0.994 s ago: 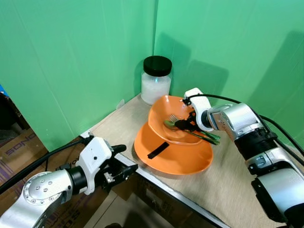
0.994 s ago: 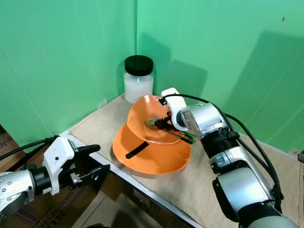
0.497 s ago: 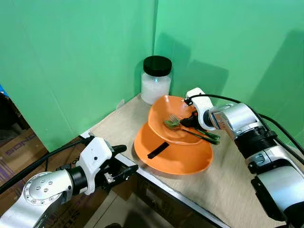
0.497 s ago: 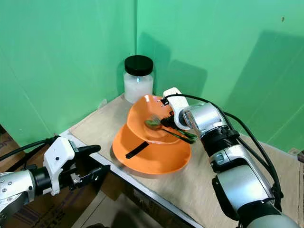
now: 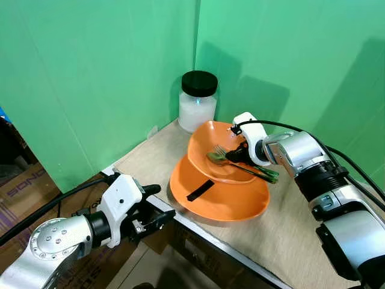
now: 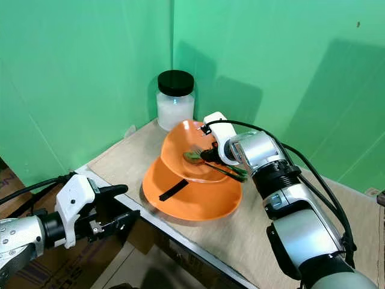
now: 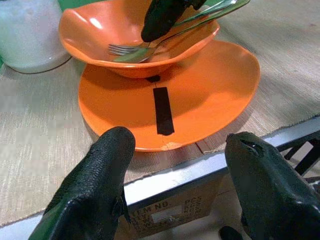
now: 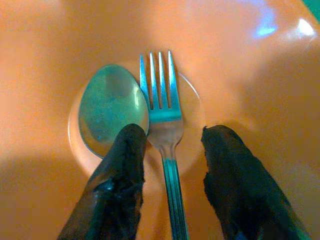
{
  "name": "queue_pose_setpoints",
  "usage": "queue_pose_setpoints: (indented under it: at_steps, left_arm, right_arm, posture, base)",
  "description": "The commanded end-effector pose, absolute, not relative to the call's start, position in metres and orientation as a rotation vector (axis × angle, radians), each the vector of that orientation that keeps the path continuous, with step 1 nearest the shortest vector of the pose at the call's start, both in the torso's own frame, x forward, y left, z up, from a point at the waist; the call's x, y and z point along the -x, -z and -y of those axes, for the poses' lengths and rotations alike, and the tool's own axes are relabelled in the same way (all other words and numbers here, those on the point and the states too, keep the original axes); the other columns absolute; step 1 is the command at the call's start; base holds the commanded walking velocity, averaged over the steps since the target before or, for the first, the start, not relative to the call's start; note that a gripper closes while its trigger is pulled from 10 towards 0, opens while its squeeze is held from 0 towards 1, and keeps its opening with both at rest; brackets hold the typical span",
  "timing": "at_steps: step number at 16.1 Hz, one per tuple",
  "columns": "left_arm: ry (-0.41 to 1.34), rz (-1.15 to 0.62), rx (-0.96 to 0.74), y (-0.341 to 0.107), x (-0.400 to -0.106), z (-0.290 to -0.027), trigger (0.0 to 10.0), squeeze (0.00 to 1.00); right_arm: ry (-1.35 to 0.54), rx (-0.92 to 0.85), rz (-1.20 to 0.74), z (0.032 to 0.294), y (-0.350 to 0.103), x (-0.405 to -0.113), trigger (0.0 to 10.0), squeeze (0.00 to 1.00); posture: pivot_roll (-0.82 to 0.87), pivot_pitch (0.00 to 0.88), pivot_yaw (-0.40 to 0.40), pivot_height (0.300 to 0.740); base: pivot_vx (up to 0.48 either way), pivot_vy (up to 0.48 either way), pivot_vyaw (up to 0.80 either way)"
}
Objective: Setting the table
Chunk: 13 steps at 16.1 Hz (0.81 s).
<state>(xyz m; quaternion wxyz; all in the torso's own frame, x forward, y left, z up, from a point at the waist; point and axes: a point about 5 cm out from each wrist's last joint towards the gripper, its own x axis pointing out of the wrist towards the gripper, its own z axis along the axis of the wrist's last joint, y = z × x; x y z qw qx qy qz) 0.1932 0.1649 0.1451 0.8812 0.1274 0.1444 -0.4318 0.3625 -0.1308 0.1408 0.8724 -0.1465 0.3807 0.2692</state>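
Tableware sat bunched at the far corner of the table (image 5: 301,241), against the green walls (image 5: 90,90); nothing looked laid out yet. The plate (image 5: 234,201) lay near the front edge with a black strip (image 5: 200,190) on it, and the bowl (image 5: 207,147) rested tilted on its far side. A jar (image 5: 198,102) with a black lid stood just behind the bowl. Inside the bowl lay a fork (image 8: 162,107) and a spoon (image 8: 110,110) side by side, their green handles sticking out over the rim toward the right arm.

By my reckoning the job was barely begun: the stack had not been split, and the cutlery was yet to come out of the bowl.

The right gripper (image 8: 170,150) reached into the bowl with its fingers (image 8: 125,165) spread a modest way. They straddled the fork's neck, one finger overlapping the spoon's edge, the other clear of the fork. It held nothing so far; it seemed poised to close on the fork.

The left gripper (image 7: 177,160) hung above table height near the front edge, spread wide and empty, aimed at the plate and well apart from the cutlery.
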Motion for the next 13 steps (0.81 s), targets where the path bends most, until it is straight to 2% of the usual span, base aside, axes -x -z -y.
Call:
queue_pose_setpoints:
  at_steps: [1,2,10,11,13]
  left_arm:
    - [0.916,-0.300,-0.266,-0.146,-0.192,-0.162,10.0,0.00]
    - [0.917,-0.301,-0.266,-0.146,-0.192,-0.162,10.0,0.00]
    - [0.924,-0.302,-0.262,-0.145,-0.191,-0.161,10.0,0.00]
    - [0.924,-0.303,-0.260,-0.145,-0.191,-0.161,10.0,0.00]
    - [0.923,-0.305,-0.260,-0.145,-0.191,-0.162,10.0,0.00]
  right_arm:
    - [-0.548,0.313,-0.783,0.133,-0.145,-0.365,10.0,0.72]
    - [-0.541,0.318,-0.790,0.135,-0.143,-0.365,10.0,0.00]
    - [-0.528,0.304,-0.847,0.138,-0.130,-0.361,10.0,0.00]
    - [-0.527,0.294,-0.841,0.138,-0.132,-0.362,5.3,0.00]
    - [-0.535,0.285,-0.832,0.137,-0.135,-0.363,3.6,0.00]
  posture:
    - [0.00,0.000,-0.046,0.740]
    - [0.00,0.000,-0.047,0.740]
    - [0.00,0.000,-0.050,0.740]
    - [0.00,0.000,-0.050,0.740]
    - [0.00,0.000,-0.049,0.740]
  base:
    - [0.000,0.000,0.00]
    - [0.000,0.000,0.00]
    - [0.000,0.000,0.00]
    - [0.000,0.000,0.00]
    - [0.000,0.000,0.00]
